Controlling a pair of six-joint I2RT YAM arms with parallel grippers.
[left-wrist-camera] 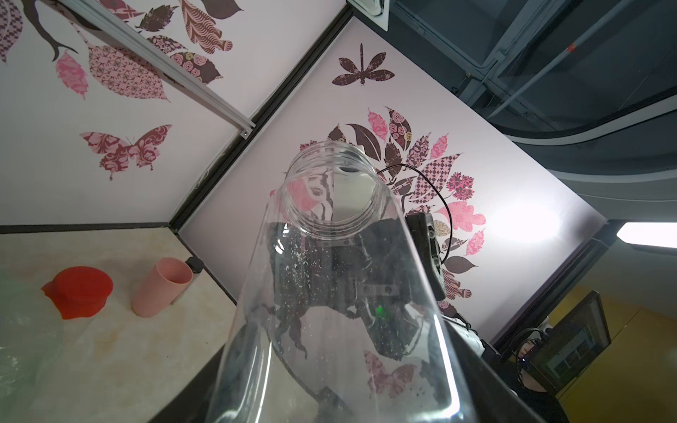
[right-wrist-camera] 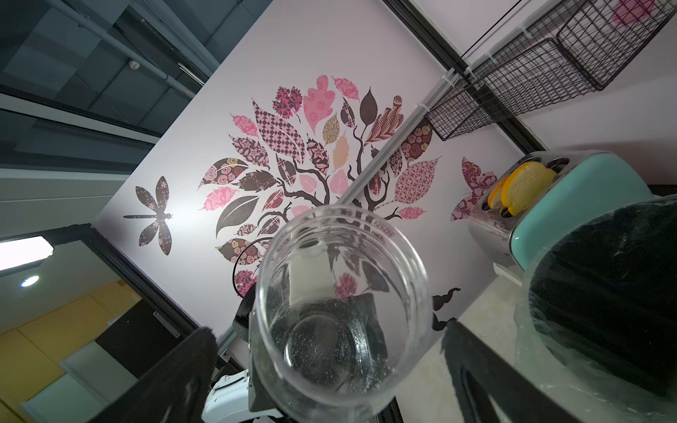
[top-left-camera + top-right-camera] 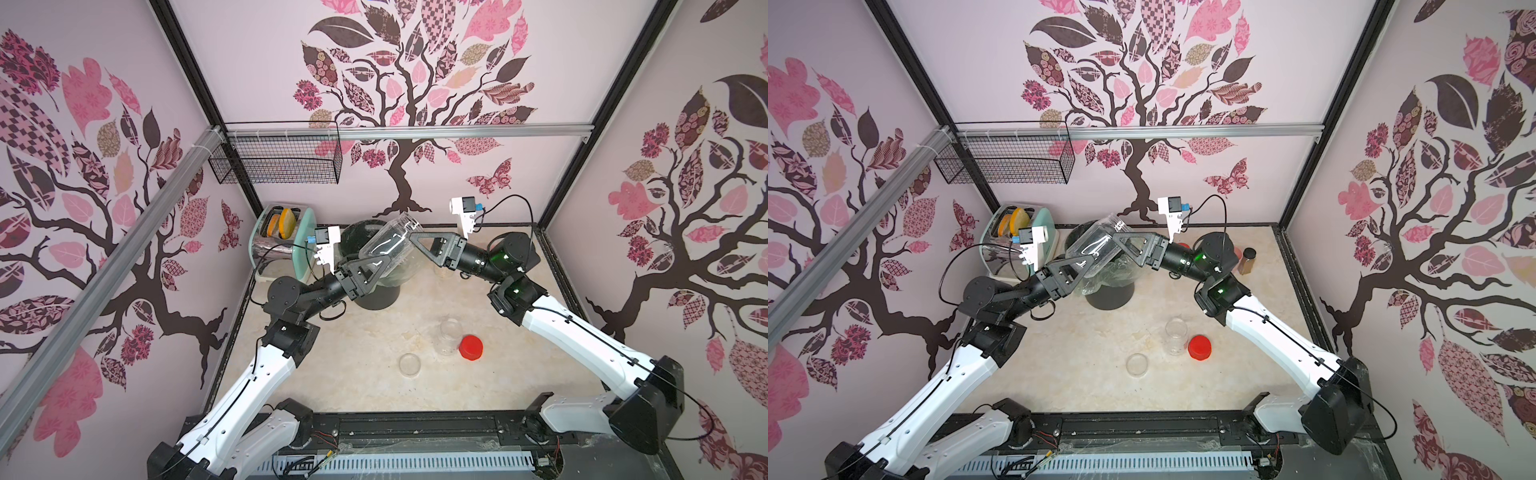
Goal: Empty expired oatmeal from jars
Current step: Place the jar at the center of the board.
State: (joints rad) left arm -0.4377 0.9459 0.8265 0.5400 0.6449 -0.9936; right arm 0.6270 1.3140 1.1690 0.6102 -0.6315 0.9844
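Beige tabletop point(image 3: 332, 382) — we judge the jar point(image 3: 390, 239) emptied, left gripper point(image 3: 384, 264) clamped on it, right gripper point(image 3: 415, 241) spread wide at its mouth; next, close the right on it and let go with the left.

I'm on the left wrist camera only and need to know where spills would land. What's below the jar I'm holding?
Observer: The held jar hangs tilted above a black bin.
Operator: Is the right gripper gripping it?
Observer: No; the right gripper is open, its jaws either side of the mouth with gaps.
Operator: Any more jars?
Observer: One lidless jar stands on the table beside a red lid.
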